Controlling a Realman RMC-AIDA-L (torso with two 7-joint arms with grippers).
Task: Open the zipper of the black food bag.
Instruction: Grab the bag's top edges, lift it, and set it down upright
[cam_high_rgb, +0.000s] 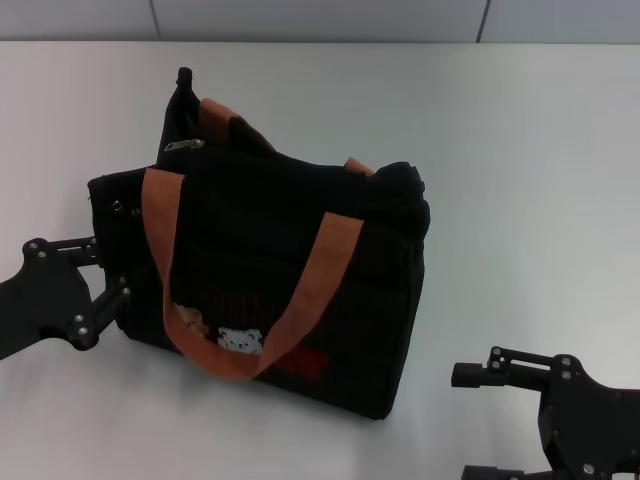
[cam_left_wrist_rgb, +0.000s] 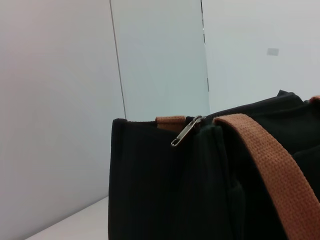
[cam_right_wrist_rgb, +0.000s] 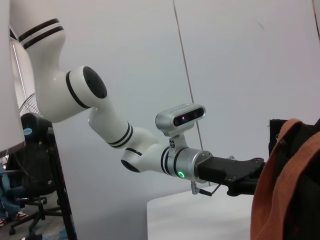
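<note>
The black food bag (cam_high_rgb: 290, 260) stands mid-table with its bear patch (cam_high_rgb: 238, 340) and red label facing me. One orange-brown handle (cam_high_rgb: 325, 270) hangs over the front. The zipper's silver pull tab (cam_high_rgb: 183, 145) sits at the bag's raised left end, and it also shows up close in the left wrist view (cam_left_wrist_rgb: 182, 134). The track itself is hidden between the handles. My left gripper (cam_high_rgb: 108, 268) is closing at the bag's left end, fingertips touching the fabric; the right wrist view shows the left gripper (cam_right_wrist_rgb: 247, 176) there too. My right gripper (cam_high_rgb: 470, 420) rests open near the front right, apart from the bag.
The bag stands on a white table (cam_high_rgb: 530, 200) with bare surface to its right and behind it. A pale wall with panel seams (cam_high_rgb: 320, 18) runs along the far edge. Beyond the table are an office chair (cam_right_wrist_rgb: 35, 165) and a fan.
</note>
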